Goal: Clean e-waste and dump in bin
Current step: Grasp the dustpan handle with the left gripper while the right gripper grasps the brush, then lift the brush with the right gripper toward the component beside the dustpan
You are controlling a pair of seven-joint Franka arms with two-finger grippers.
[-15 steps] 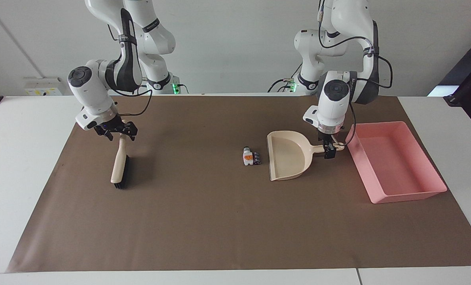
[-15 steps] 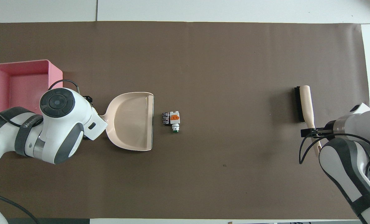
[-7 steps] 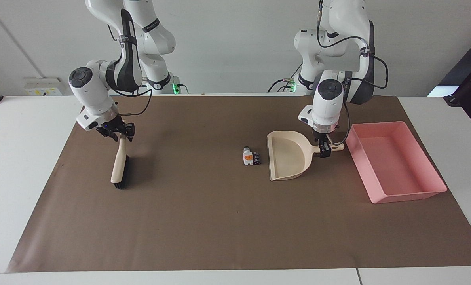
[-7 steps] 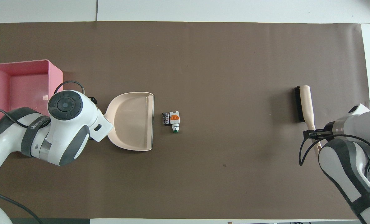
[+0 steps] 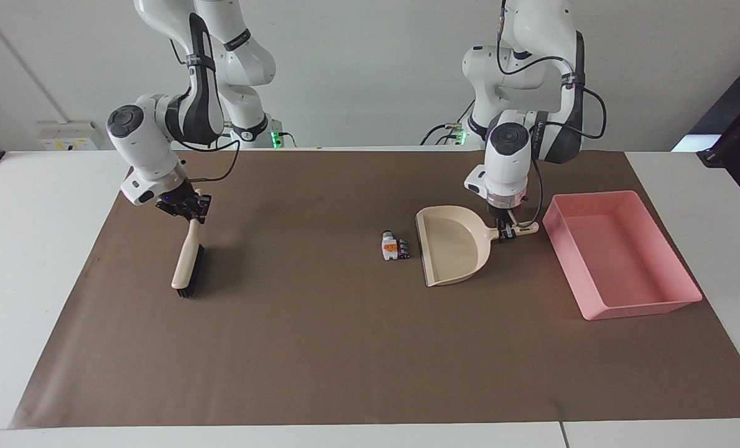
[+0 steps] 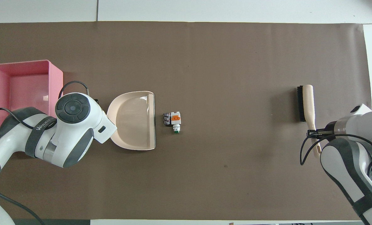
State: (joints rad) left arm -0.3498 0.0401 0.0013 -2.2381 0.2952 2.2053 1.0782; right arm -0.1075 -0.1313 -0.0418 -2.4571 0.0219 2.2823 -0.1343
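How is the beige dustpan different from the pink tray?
The beige plastic dustpan has a handle and one open edge; the shallow pink plastic tray has low walls all round and no handle. The dustpan is smaller. The left gripper is at the dustpan's handle; nothing touches the tray. Both look empty.

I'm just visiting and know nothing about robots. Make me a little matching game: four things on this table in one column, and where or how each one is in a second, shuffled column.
Things:
1. dustpan
2. brush
3. e-waste
4. pink bin

Places or states:
A. nothing visible in it, at the left arm's end of the table
B. small pile just off the dustpan's open edge
C. its handle is in the right gripper's jaws
D. its handle is in the left gripper's jaws

Pairs: 1-D, 2-C, 3-B, 4-A
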